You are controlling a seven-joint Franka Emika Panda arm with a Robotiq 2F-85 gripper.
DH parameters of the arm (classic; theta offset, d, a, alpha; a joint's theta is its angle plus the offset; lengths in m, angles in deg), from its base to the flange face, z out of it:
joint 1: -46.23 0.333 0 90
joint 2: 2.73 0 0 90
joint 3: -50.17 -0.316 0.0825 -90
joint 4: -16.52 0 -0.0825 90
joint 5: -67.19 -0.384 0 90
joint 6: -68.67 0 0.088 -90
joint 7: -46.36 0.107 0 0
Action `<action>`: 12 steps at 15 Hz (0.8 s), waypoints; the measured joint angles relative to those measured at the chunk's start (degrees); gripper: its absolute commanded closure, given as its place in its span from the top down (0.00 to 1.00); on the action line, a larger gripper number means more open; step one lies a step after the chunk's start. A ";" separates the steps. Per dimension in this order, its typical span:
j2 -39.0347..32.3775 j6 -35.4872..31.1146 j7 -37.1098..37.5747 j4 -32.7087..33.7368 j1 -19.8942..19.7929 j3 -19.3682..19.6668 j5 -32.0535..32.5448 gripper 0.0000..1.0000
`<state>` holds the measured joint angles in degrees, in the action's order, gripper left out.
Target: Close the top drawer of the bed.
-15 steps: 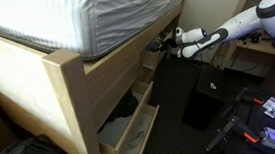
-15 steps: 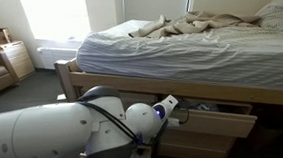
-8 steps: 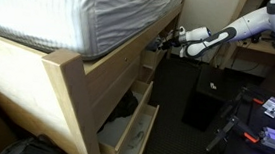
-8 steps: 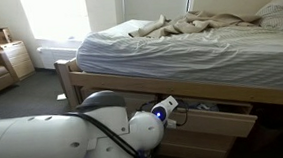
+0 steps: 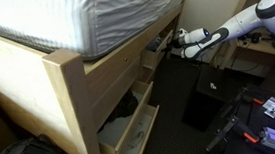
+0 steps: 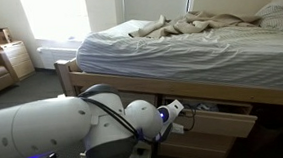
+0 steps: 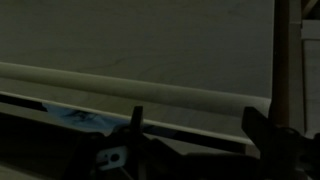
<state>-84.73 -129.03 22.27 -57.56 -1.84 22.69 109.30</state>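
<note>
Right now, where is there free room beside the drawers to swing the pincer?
Free: the dark floor strip between the drawer fronts and the black box, and the nearly bare interior of the lowest drawer. Crowded: the pincer sits tight at the top drawer under the mattress; dark clothing lies in the middle drawer.

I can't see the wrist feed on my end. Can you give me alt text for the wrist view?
The gripper, fingers spread open and holding nothing, faces dim pale wood of the bed from close up. A long wooden edge, likely the top drawer, crosses the frame, with bluish cloth showing just below it at left.
</note>
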 measured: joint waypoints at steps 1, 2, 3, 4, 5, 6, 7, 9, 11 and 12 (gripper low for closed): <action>-0.04 0.06 0.14 0.31 0.86 1.07 -0.85 1.00; -0.07 0.06 0.19 0.35 1.21 1.48 -1.06 1.00; -0.08 0.06 0.20 0.35 1.28 1.57 -1.06 1.00; -0.08 0.06 0.21 0.37 1.28 1.58 -1.06 1.00; -0.08 0.06 0.21 0.40 1.28 1.61 -1.06 1.00; -0.08 0.06 0.21 0.43 1.28 1.63 -1.06 1.00; -0.08 0.06 0.21 0.44 1.28 1.63 -1.06 1.00; -0.08 0.07 0.21 0.46 1.28 1.64 -1.06 1.00; -0.08 0.07 0.21 0.47 1.28 1.64 -1.06 1.00; -0.08 0.07 0.21 0.47 1.28 1.64 -1.06 1.00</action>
<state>-84.81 -128.96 22.47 -57.08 -0.56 24.33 108.24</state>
